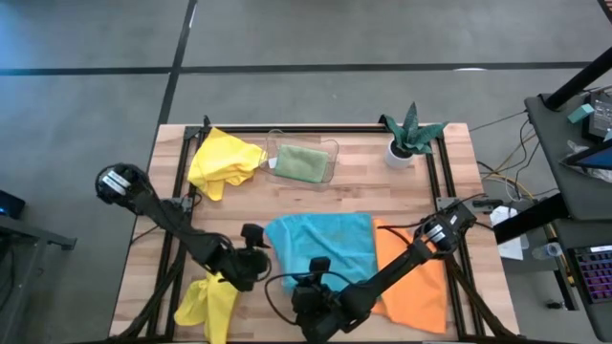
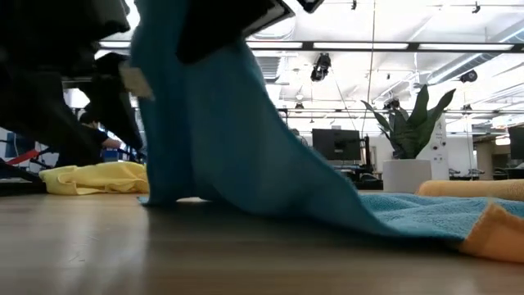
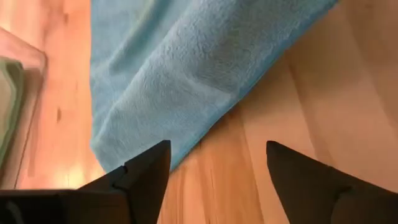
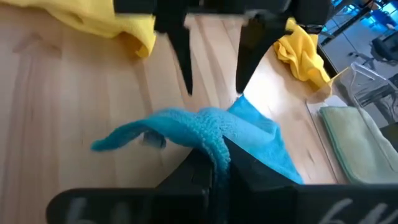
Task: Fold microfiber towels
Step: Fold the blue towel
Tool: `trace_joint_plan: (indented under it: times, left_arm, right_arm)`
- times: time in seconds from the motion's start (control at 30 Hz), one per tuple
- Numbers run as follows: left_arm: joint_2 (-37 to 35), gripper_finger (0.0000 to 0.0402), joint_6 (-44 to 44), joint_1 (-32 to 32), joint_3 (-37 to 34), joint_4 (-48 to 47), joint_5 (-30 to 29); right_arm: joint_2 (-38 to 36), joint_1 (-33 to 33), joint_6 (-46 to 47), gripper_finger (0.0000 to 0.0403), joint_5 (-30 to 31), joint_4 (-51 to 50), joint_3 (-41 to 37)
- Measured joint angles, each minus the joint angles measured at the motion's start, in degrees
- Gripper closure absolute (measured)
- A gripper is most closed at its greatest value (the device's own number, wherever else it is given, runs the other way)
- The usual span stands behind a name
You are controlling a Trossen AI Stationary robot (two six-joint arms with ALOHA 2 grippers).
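Our right gripper [image 4: 211, 165] is clamped on a near corner of the turquoise towel [image 1: 320, 244], lifting it off the table [image 1: 363, 196] while the rest lies flat at centre, overlapping the orange towel [image 1: 416, 277]. Our left gripper [image 3: 214, 174] hovers just beside the towel's far left corner, fingers apart and empty. We judge the cloth light, limp and grippy; it will sag wherever unsupported, so we should pinch the free corner at its hem and carry both corners together
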Motion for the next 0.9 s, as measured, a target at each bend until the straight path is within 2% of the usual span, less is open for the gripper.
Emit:
trace_joint_plan:
  times: [0.4,0.63,0.8,0.9]
  left_arm:
    - [7.9,0.0141,10.5,-0.3,-1.4,9.6,-10.2]
    - [14.2,0.0141,8.2,-0.2,-1.3,14.7,-16.5]
    - [16.9,0.0141,5.0,-0.2,-1.1,16.0,-25.2]
    - [17.0,0.0141,5.1,0.4,-1.2,15.6,-26.4]
  right_arm:
    - [-2.7,0.0,-0.2,0.0394,0.0,0.0,0.0]
    - [-3.2,0.0,-0.4,0.0394,0.0,-0.2,0.0]
    - [-3.6,0.0,-0.5,0.0394,0.0,-0.3,0.0]
    - [-3.8,0.0,-0.5,0.0394,-0.1,-0.5,0.0]
